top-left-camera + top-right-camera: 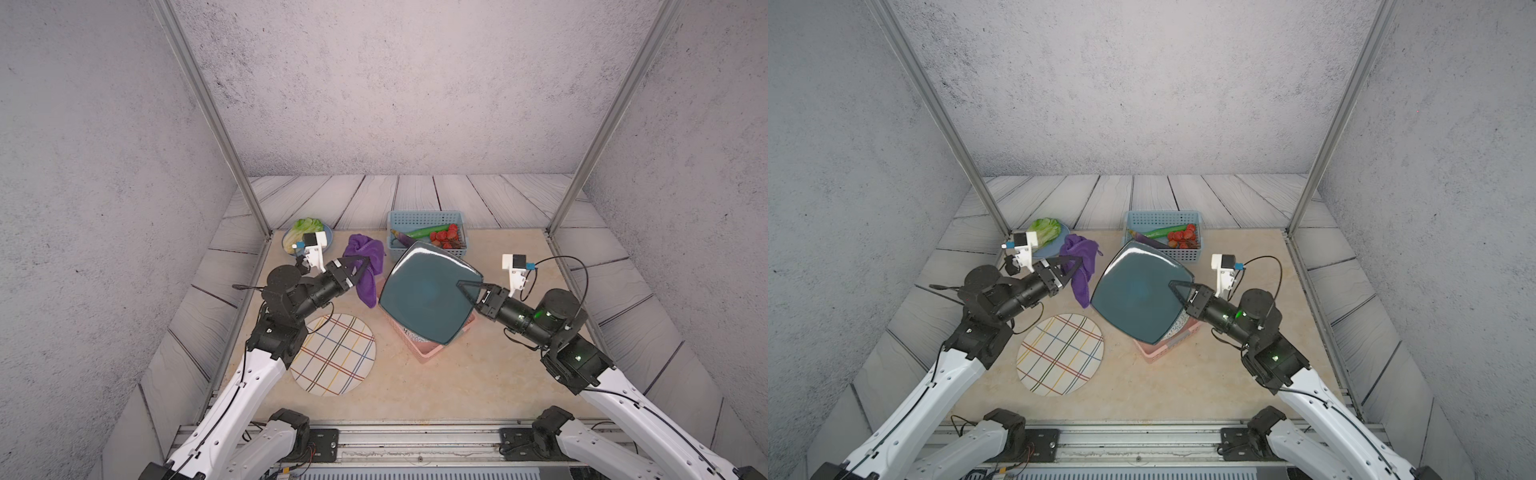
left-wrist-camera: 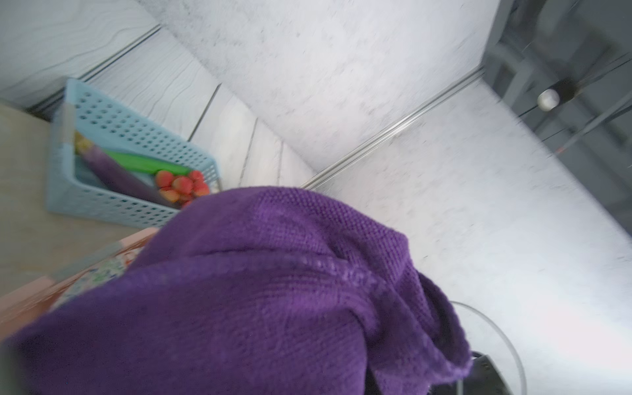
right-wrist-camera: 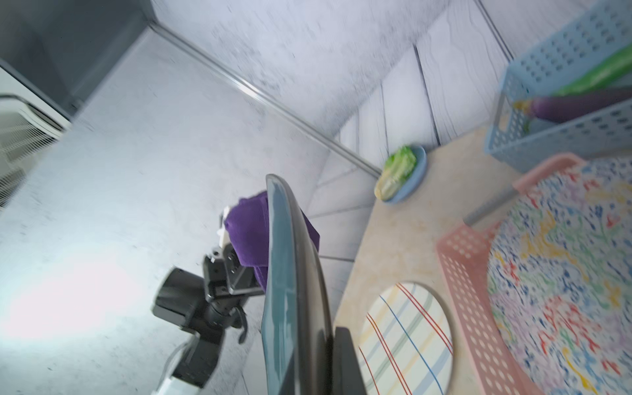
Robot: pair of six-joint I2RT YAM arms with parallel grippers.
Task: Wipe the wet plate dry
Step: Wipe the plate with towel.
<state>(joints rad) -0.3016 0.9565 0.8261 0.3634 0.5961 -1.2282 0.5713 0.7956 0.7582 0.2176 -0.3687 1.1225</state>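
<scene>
Grey textured walls and pale planked panels close in a beige tabletop (image 1: 498, 374). The dark teal square plate (image 1: 424, 291) is off the table, held up over the pink basket (image 1: 428, 353) near the middle, its glossy face turned up toward both top views (image 1: 1133, 286). From the right wrist you see it almost edge-on (image 3: 280, 273).

Your right gripper (image 1: 463, 286) has its fingers pressed together on the plate's rim at the side nearest the right arm, one finger lying across the teal face. Your left gripper (image 1: 361, 262) pinches the purple cloth (image 1: 361, 245), which bunches over the fingers and hangs down in a long fold. The cloth hangs just beside the plate's edge on the left arm's side; whether it touches the plate you cannot tell. The cloth fills most of the left wrist view (image 2: 256, 290).

Under the lifted plate, the pink basket holds a plate with a multicoloured speckled pattern (image 3: 564, 273). Behind it, at the back of the table, a light blue basket (image 1: 424, 218) holds a cucumber (image 1: 428, 230), an aubergine (image 1: 401, 237) and strawberries (image 1: 446, 237). At the back corner on the left arm's side, a blue dish (image 1: 328, 245) carries lettuce (image 1: 307, 226). Nearer you, beside the left arm, a round plaid plate (image 1: 336, 353) lies flat on the table.
</scene>
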